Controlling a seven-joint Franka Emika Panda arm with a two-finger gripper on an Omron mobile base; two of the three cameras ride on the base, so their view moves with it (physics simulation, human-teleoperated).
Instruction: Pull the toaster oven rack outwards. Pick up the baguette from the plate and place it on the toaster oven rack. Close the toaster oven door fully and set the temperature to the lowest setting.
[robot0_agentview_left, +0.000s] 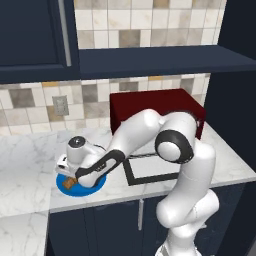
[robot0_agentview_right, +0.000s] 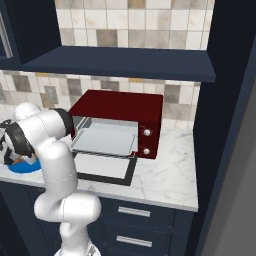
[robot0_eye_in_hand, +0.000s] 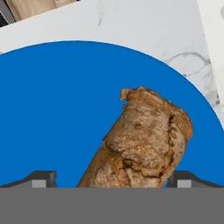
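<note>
While its jaws stand wide apart, the gripper (robot0_eye_in_hand: 112, 181) straddles the baguette (robot0_eye_in_hand: 140, 144) lying on the blue plate (robot0_eye_in_hand: 57, 113), apparently not yet pinching it; the toaster oven (robot0_agentview_right: 125, 112) has its rack (robot0_agentview_right: 105, 141) pulled out over the lowered door (robot0_agentview_right: 107, 167).

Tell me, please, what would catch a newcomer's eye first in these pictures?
Probably the white arm bent low over the blue plate at the counter's left front edge, its open gripper straddling the brown baguette. Next, the dark red toaster oven against the tiled wall, its door lying flat open on the marble and the grey rack pulled forward.
</note>
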